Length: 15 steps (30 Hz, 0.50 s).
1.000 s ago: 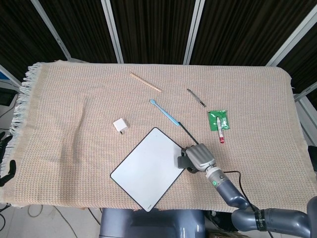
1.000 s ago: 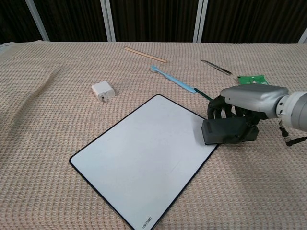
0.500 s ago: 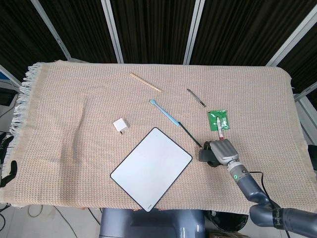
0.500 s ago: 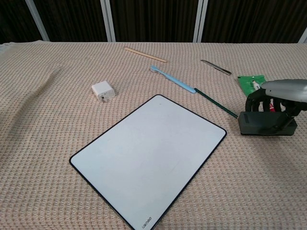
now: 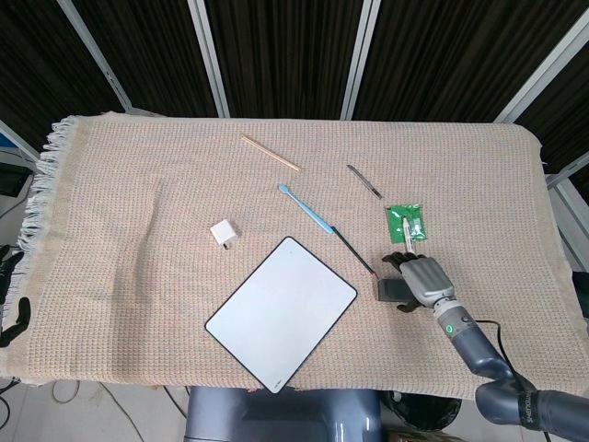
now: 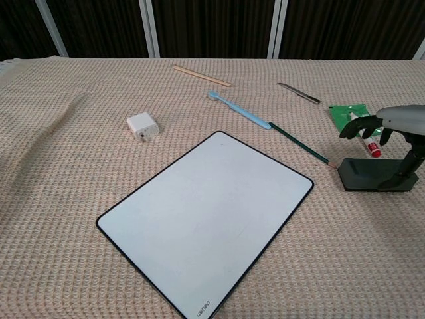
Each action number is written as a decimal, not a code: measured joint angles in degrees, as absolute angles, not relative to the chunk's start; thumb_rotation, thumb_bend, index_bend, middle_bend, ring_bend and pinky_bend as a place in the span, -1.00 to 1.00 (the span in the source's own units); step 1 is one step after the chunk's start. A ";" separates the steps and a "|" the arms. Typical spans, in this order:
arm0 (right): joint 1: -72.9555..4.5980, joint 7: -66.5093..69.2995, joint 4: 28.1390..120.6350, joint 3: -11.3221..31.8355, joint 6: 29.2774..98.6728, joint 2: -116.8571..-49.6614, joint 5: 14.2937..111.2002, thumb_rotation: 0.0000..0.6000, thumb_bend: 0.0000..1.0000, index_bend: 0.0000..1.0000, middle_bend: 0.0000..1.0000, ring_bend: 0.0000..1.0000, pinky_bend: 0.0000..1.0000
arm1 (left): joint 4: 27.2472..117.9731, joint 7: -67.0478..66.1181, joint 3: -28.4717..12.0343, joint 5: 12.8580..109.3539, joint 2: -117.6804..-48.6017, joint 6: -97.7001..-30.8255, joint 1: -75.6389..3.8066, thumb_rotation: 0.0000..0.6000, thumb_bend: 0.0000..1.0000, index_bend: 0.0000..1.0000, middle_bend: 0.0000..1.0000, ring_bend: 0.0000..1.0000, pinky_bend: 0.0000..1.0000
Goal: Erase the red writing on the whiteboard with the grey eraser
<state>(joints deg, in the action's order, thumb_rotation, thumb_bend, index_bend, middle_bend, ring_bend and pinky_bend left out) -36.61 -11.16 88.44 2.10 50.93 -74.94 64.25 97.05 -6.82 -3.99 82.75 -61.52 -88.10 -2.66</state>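
The whiteboard [image 5: 281, 313] [image 6: 206, 219] lies tilted near the table's front edge; its white face shows no red writing. The grey eraser [image 5: 386, 290] [image 6: 370, 177] rests flat on the cloth, just right of the board. My right hand [image 5: 421, 277] [image 6: 395, 129] hovers over it with fingers [image 6: 355, 126] lifted and spread. Only the thumb side reaches down to the eraser's right end. A dark shape at the left edge of the head view [image 5: 9, 276] may be my left hand, too cut off to read.
Behind the board lie a white charger cube [image 5: 224, 234] [image 6: 143, 126], a blue toothbrush [image 5: 304, 209], a dark pencil [image 6: 302, 145], a wooden stick [image 5: 270, 153] and a metal tool [image 5: 364, 181]. A green packet [image 5: 405, 224] with a red-capped marker sits beside my right hand.
My right hand carried the eraser off the board's right corner to the cloth further right, set it down and lifted its fingers away.
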 measured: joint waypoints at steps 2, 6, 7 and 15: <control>-36.51 -11.93 90.62 2.27 51.27 -73.26 63.98 1.00 -0.91 -0.97 -0.96 -0.92 -0.68 | 97.00 -6.88 -3.95 82.75 -61.52 -88.02 -2.67 1.00 0.05 -0.82 -0.99 -1.00 -1.00; -35.50 -12.46 95.36 3.02 54.44 -69.72 64.29 1.00 -0.89 -0.98 -0.96 -0.92 -0.68 | 97.09 -6.86 -3.94 82.78 -61.49 -88.08 -2.64 1.00 0.05 -0.82 -0.99 -1.00 -1.00; -35.06 -12.38 96.52 3.17 55.55 -68.79 64.61 1.00 -0.89 -0.99 -0.96 -0.92 -0.68 | 97.11 -6.84 -3.95 82.82 -61.49 -88.15 -2.63 1.00 0.05 -0.82 -0.99 -1.00 -1.00; -27.93 -6.16 103.13 1.39 64.43 -61.45 72.48 1.00 -0.87 -1.00 -0.96 -0.92 -0.68 | 97.52 -6.97 -3.91 83.10 -61.50 -88.27 -2.62 1.00 0.05 -0.82 -0.99 -1.00 -1.00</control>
